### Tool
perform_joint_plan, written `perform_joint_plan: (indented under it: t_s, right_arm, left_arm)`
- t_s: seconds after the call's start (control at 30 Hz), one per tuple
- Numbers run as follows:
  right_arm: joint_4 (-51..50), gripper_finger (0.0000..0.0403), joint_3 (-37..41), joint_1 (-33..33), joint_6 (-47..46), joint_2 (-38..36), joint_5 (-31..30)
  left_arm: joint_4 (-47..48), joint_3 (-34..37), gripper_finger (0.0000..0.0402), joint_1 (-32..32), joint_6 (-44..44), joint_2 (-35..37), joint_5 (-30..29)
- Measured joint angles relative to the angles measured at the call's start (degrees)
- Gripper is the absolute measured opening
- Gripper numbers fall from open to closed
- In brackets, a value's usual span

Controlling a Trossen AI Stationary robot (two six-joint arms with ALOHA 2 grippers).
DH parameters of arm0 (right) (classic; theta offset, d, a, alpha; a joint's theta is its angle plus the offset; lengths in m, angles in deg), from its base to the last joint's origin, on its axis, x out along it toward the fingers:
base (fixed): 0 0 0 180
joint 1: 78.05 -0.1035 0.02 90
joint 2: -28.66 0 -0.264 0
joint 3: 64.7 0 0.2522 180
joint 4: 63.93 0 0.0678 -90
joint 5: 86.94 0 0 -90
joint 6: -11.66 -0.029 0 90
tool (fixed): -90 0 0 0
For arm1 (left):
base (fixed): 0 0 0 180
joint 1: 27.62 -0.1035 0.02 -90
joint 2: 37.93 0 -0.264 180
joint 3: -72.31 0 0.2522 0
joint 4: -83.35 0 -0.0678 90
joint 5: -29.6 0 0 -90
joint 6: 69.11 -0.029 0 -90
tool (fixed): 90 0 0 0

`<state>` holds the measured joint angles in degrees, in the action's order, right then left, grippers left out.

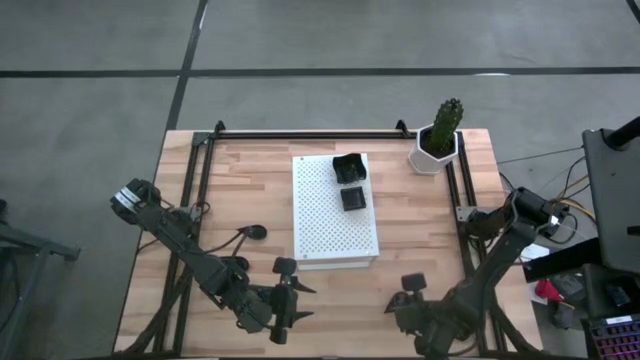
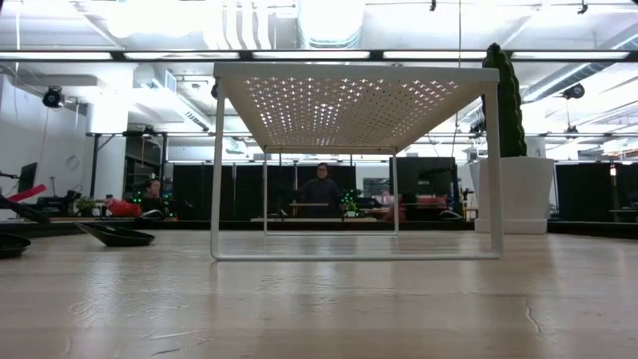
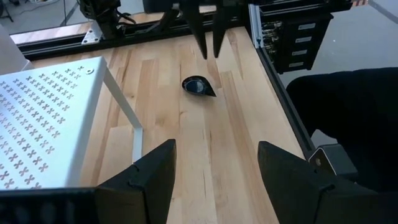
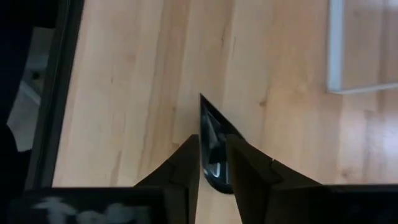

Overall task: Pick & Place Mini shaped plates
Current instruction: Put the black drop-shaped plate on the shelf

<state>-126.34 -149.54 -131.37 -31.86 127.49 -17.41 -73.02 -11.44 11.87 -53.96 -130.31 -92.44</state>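
The right gripper [image 4: 211, 163] reaches low over the desk [image 1: 250, 190], fingers above a small dark plate [image 4: 213, 146]; the left gripper [image 3: 214, 165] hovers spread wide; two more plates [image 1: 350, 180] sit on the white board [image 1: 330, 230].

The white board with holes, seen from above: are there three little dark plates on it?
No, only two mini plates sit on the white board.

Large workshop hall around my table

Grey floor [image 1: 350, 40] with dark lines lies beyond the table; long ceiling lights [image 2: 120, 55] shine above, and a person [image 2: 321, 189] stands far behind.
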Motion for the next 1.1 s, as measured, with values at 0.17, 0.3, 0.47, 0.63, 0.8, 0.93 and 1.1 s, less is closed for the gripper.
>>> perform_joint_plan:
  t_s: [0.17,0.3,0.47,0.63,0.8,0.93,1.1]
  right_arm:
    - [5.40,0.0076,3.50,-0.09,0.02,-0.02,0.99]
    - [8.71,0.0069,6.46,-0.29,-0.84,-0.02,2.61]
    - [10.91,0.0063,9.26,-0.46,-4.13,-0.02,3.87]
    - [10.89,0.0063,10.31,-0.45,-12.82,-0.02,4.12]
    - [10.84,0.0059,10.06,-0.19,-25.06,-0.02,4.23]
    - [10.89,0.0059,8.78,-0.13,-33.99,-0.02,4.22]
    - [10.92,0.0059,7.50,0.09,-41.02,-0.02,4.67]
  left_arm:
    - [0.00,0.00,0.0220,0.02,0.05,0.00,0.01]
    - [0.00,0.00,0.0220,0.02,0.07,0.00,0.00]
    - [0.00,0.00,0.0220,0.02,0.07,0.00,-0.01]
    - [0.00,0.02,0.0220,0.02,0.07,0.00,-0.01]
    - [0.00,0.02,0.0220,0.00,0.06,0.00,-0.01]
    - [0.00,0.02,0.0220,-0.02,0.05,0.00,-0.01]
    - [0.00,0.02,0.0220,-0.02,0.07,0.00,-0.01]
